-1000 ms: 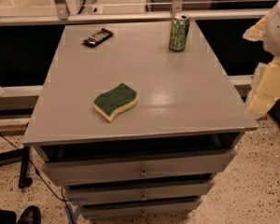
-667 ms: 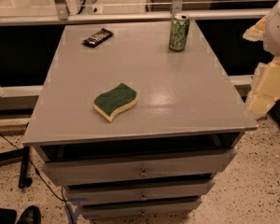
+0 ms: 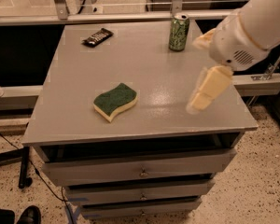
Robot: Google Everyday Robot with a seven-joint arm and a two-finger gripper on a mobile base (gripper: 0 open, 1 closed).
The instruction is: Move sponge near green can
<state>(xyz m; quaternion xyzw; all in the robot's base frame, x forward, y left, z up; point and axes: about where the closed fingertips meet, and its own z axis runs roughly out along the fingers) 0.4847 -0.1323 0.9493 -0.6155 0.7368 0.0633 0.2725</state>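
The sponge (image 3: 115, 101), dark green on top with pale yellow foam below, lies flat on the grey table (image 3: 144, 64), left of centre towards the front. The green can (image 3: 178, 31) stands upright at the back right of the table. My gripper (image 3: 195, 76) hangs over the table's right side, between can and front edge, well to the right of the sponge. Its cream-yellow fingers (image 3: 208, 88) are spread apart and hold nothing.
A flat dark candy-bar wrapper (image 3: 97, 37) lies at the back left of the table. Drawers (image 3: 140, 171) sit under the tabletop. A glass barrier with metal posts runs behind the table. A cable and a shoe are on the speckled floor at left.
My arm has swung in from the right edge and now reaches over the table's right side. The sponge, can and wrapper have not moved.
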